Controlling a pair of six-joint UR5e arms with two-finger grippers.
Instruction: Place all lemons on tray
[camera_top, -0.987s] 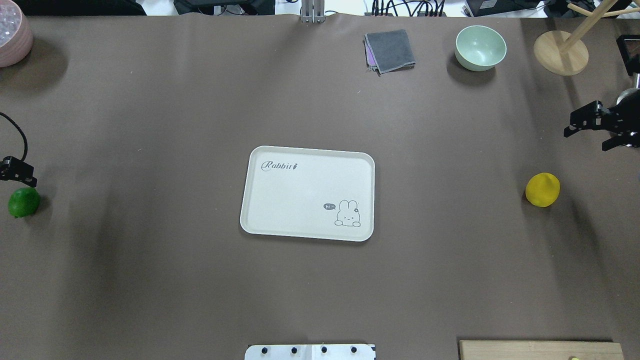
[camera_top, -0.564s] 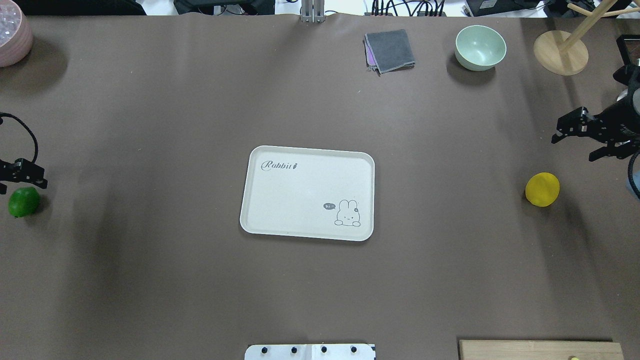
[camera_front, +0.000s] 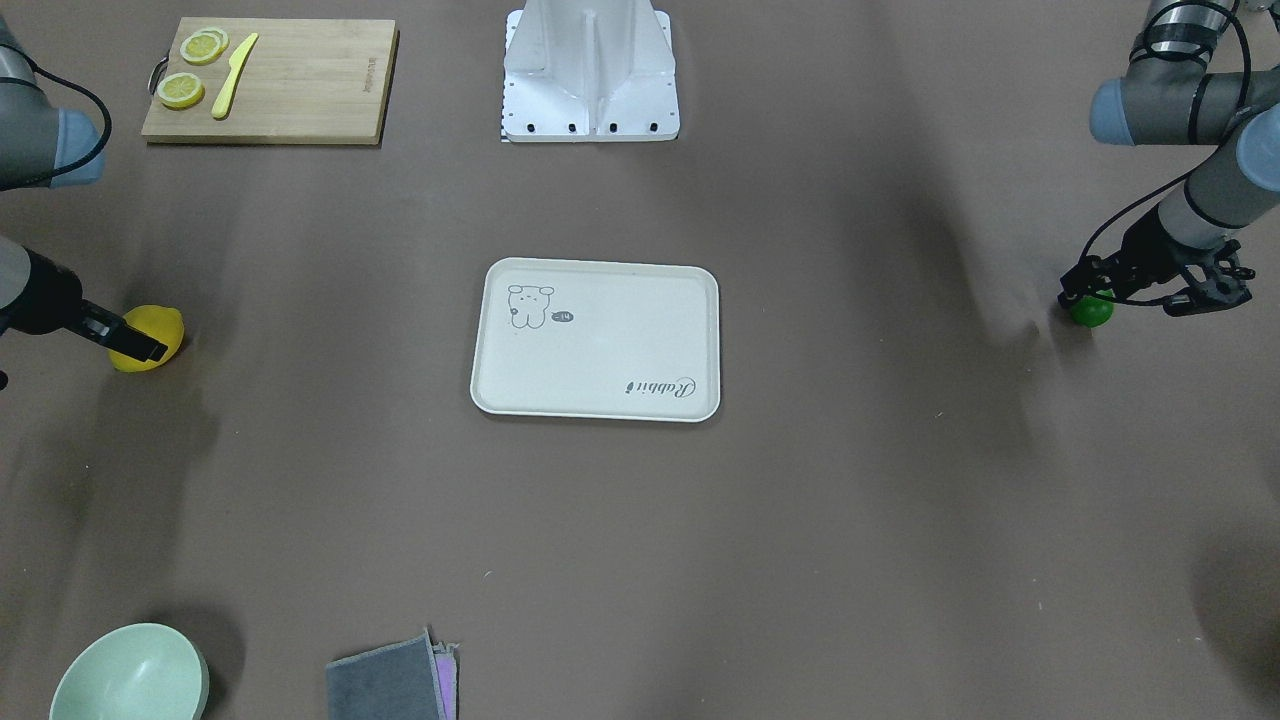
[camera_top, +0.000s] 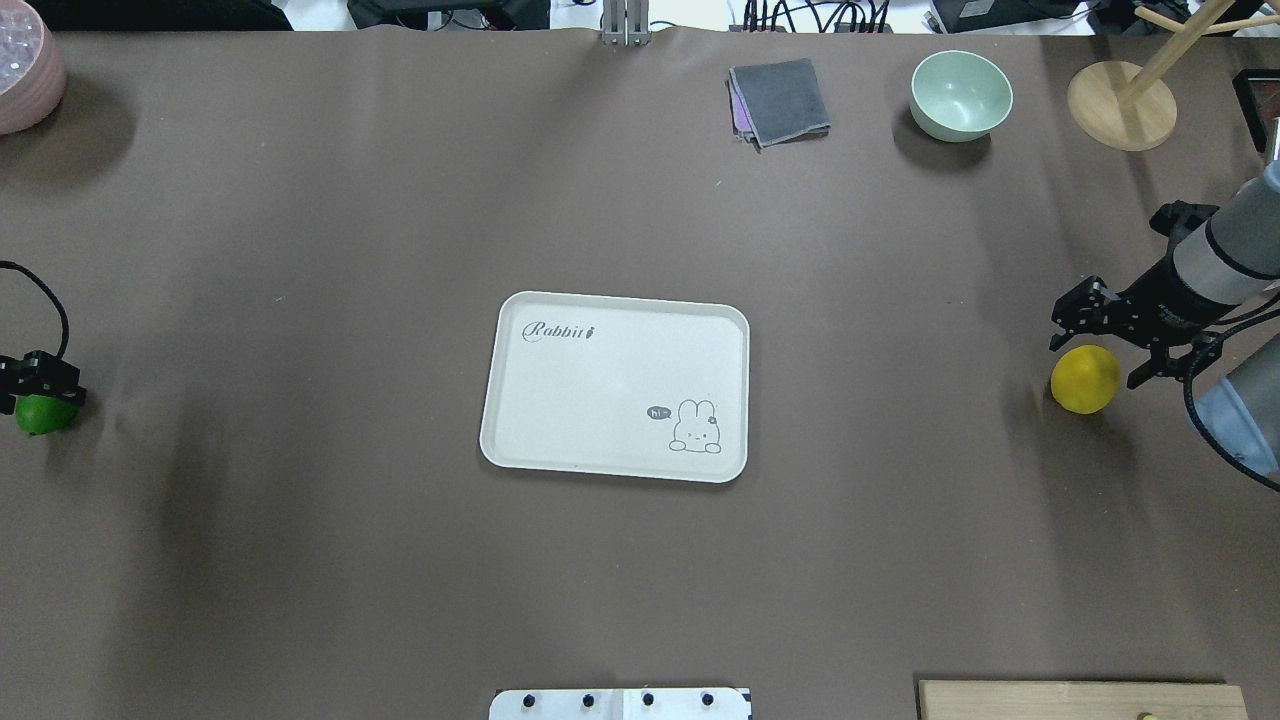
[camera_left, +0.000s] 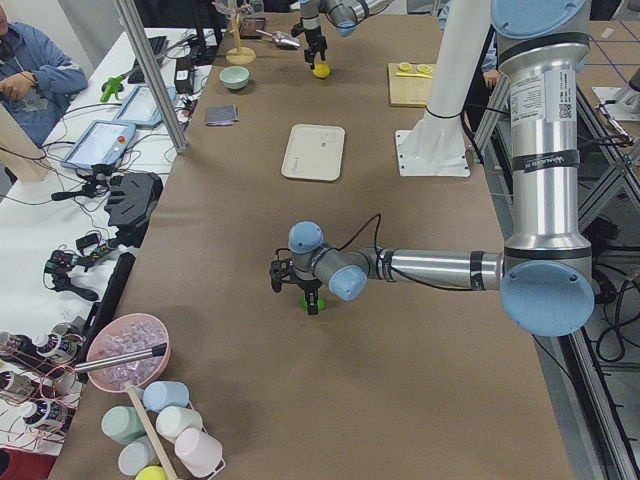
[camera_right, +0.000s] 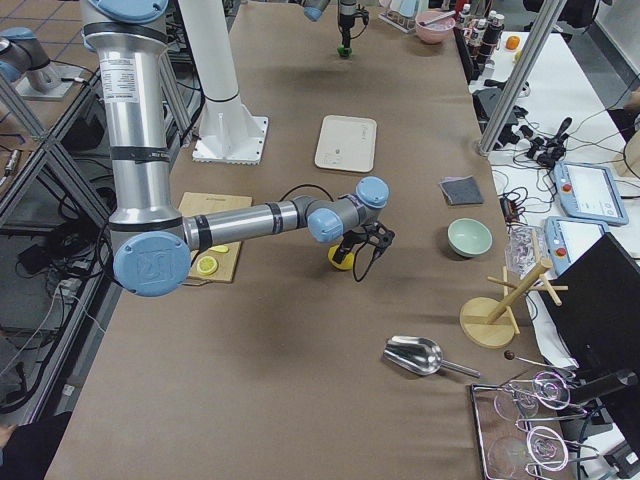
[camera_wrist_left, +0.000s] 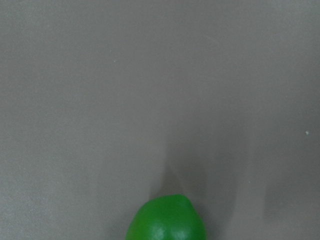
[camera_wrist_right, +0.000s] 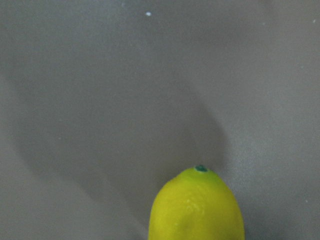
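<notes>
The cream tray (camera_top: 600, 390) lies at the table's middle with nothing on it; it also shows in the front view (camera_front: 600, 340). The yellow lemon (camera_top: 1084, 382) lies far to its right. My right gripper (camera_top: 1110, 347) is open, with its fingers on either side of this lemon's far end (camera_front: 160, 328). The green lemon (camera_top: 40, 417) lies at the left edge. My left gripper (camera_front: 1088, 293) is open, low over it and partly covering it. Each wrist view shows its lemon at the bottom edge, the green one (camera_wrist_left: 166, 220) and the yellow one (camera_wrist_right: 196, 207).
A wooden cutting board (camera_front: 290, 80) with lemon slices and a yellow knife sits near the robot base (camera_front: 590, 90). At the far edge stand a green bowl (camera_top: 960, 95), a grey cloth (camera_top: 780, 100), a wooden stand (camera_top: 1120, 105) and a pink bowl (camera_top: 25, 75).
My right gripper has moved left and nearer, down to the yellow lemon. My left gripper has dropped closer onto the green lemon. Neither lemon has moved.
</notes>
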